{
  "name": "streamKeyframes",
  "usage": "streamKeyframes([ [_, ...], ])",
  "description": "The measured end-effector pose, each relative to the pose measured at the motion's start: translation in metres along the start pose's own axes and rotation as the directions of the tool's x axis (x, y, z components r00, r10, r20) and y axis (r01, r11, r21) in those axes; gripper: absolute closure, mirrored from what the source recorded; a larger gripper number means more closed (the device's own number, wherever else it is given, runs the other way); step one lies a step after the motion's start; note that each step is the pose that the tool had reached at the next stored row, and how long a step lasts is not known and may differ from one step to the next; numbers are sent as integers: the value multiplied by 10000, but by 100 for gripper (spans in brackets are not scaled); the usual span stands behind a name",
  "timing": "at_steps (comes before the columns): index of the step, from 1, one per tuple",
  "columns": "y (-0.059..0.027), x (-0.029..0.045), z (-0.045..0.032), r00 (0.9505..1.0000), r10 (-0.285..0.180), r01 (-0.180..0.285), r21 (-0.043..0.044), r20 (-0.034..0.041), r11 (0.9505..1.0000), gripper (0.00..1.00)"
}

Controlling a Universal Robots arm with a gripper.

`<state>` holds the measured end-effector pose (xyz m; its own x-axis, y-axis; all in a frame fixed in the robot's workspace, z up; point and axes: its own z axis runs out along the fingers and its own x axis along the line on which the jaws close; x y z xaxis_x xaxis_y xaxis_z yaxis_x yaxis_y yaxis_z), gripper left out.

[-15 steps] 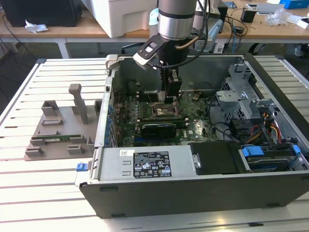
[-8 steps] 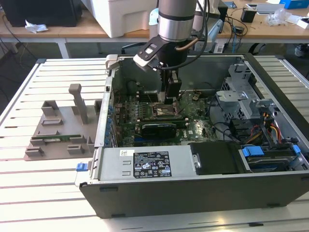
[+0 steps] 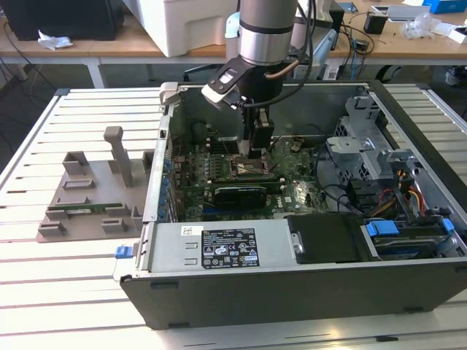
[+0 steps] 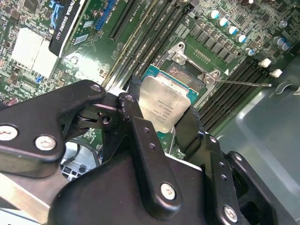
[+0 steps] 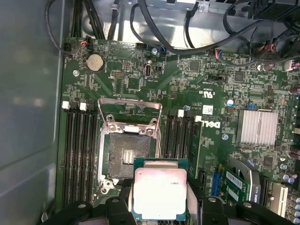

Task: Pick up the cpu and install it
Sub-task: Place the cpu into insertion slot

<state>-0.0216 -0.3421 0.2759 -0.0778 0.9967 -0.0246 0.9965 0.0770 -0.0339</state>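
A white slatted table [image 3: 66, 284] carries an open dark-grey computer case [image 3: 306, 288], lying with its open side up. Just beside the case, on the exterior view's left, a grey moulded fixture [image 3: 76, 171] rests on the slats. A green memory stick [image 3: 86, 209] lies in the fixture.

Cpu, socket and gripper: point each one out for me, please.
cpu [image 5: 158, 192], first wrist view, middle of its silvery top.
socket [image 5: 127, 157], first wrist view, the dark contact area inside the frame.
gripper [image 4: 161, 107], second wrist view, midway between the fingers, shut on the cpu.
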Motion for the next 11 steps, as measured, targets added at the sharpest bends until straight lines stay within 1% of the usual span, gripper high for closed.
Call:
streamKeyframes([
  [11, 1, 1, 46, 10000, 0, 0, 0, 1, 10000, 46],
])
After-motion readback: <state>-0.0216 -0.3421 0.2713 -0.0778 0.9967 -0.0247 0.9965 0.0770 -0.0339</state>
